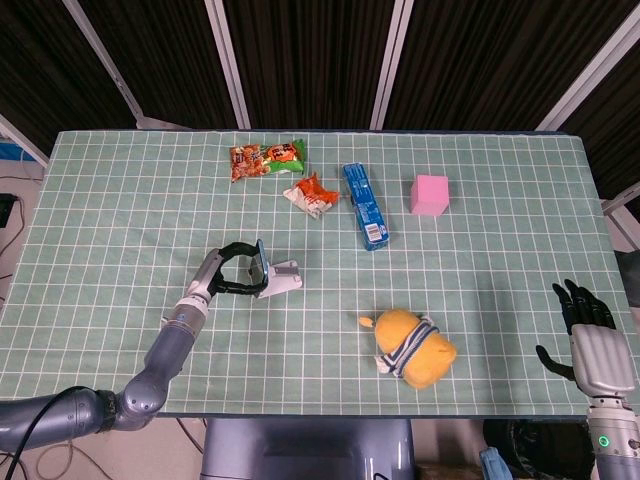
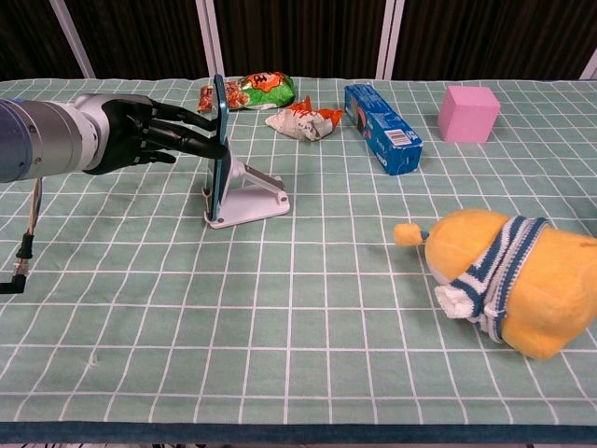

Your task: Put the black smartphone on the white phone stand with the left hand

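While the left robot hand (image 2: 140, 138) pinches its top edge, the black smartphone (image 2: 220, 145) leans on the white phone stand (image 2: 250, 196). Placement step; next likely release and withdraw gently.

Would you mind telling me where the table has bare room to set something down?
Bare cloth runs along the near edge left of the plush toy, and between the stand and the toy. The left side behind the left robot hand is open too. The far middle is crowded: snack bags, blue box, pink cube.

green gridded table (image 1: 120, 200), white phone stand (image 2: 250, 194), snack bags (image 1: 267, 158), blue box (image 1: 365, 205), pink cube (image 1: 430, 195), plush toy (image 1: 412, 347)
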